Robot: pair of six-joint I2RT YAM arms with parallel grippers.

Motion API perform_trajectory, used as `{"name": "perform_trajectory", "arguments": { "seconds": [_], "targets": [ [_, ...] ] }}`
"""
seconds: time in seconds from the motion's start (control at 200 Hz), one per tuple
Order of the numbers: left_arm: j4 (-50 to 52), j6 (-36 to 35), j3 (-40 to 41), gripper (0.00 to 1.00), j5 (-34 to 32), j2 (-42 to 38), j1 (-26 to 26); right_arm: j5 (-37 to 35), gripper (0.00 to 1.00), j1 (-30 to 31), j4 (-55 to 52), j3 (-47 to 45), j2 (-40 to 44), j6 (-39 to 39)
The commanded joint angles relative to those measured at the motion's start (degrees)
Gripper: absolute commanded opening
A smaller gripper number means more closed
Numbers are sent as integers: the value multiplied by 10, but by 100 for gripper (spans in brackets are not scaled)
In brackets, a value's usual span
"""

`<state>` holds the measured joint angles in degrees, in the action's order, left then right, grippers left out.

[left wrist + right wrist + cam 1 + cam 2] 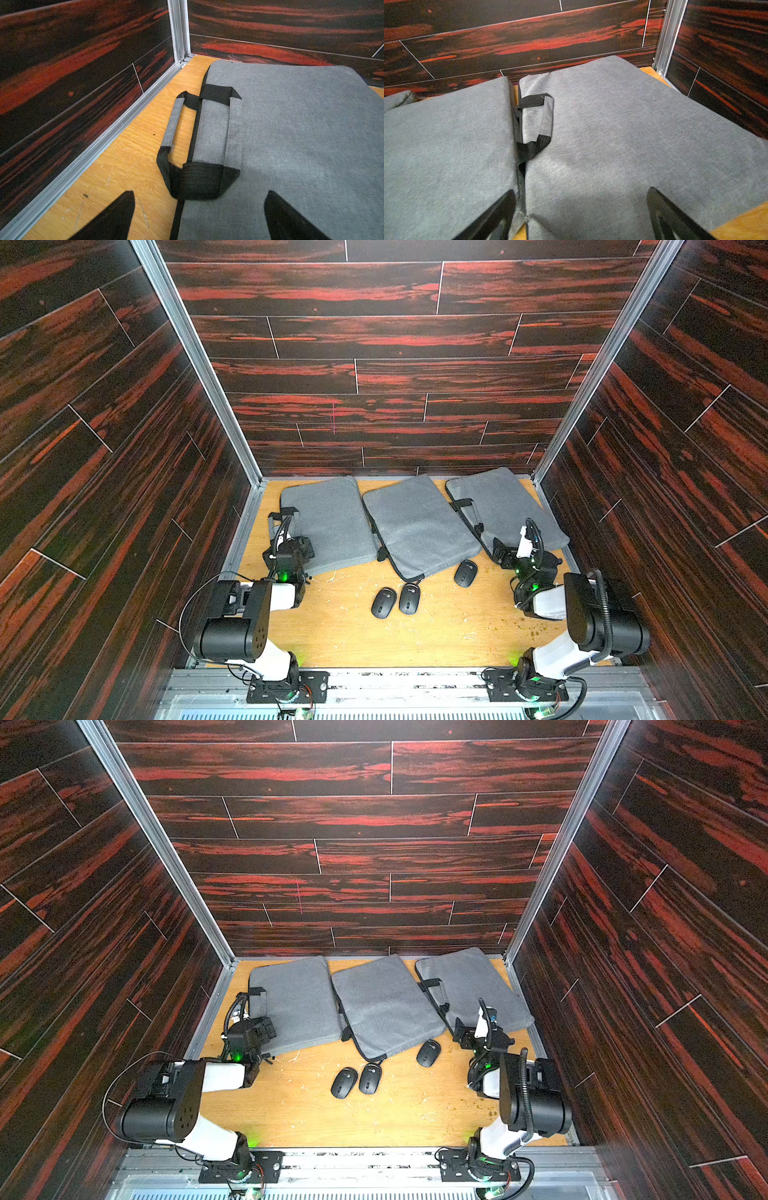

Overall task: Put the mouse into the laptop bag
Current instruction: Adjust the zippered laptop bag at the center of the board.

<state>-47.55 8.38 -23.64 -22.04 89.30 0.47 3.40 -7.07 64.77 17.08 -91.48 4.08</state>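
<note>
Three black mice lie on the wooden table in front of three grey laptop bags. Two mice (383, 602) (409, 598) sit side by side, and the third mouse (465, 573) lies further right. The left bag (328, 522), middle bag (415, 522) and right bag (503, 506) lie flat in a row at the back. My left gripper (297, 547) (200, 192) hovers open over the left bag's near handle corner. My right gripper (505, 553) (581, 189) hangs open over the right bag's near corner. Neither gripper holds anything.
Dark red wood-pattern walls and aluminium posts (195, 360) close in the table (415, 639) on three sides. The left bag's black and grey handle (176, 124) lies on the wood near the left wall rail. Both arm bases stand at the front edge.
</note>
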Motion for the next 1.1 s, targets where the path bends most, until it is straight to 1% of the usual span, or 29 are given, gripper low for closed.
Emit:
{"name": "perform_trajectory", "arguments": {
  "seconds": [0.0, 0.902, 0.942, 1.002, 1.057, 1.092],
  "targets": [
    [1, -6, 1, 100, 1, -16, 0, -1, 98, 3, 18, 2, 18, 4],
    [-4, -9, 5, 100, 7, -17, 1, -4, 98, 3, 27, -3, 20, 5],
    [-23, -17, 15, 100, 19, -22, 0, -19, 98, 8, 39, -16, 36, 6],
    [-56, -25, 38, 100, 22, -46, -1, -83, 98, 21, 27, -39, 95, 8],
    [-52, -23, 62, 100, 13, -94, -3, -110, 98, 25, 25, -60, 145, 9],
    [-29, -4, 70, 100, -11, -131, -5, -113, 98, 29, 36, -71, 160, 6]
  ]
}}
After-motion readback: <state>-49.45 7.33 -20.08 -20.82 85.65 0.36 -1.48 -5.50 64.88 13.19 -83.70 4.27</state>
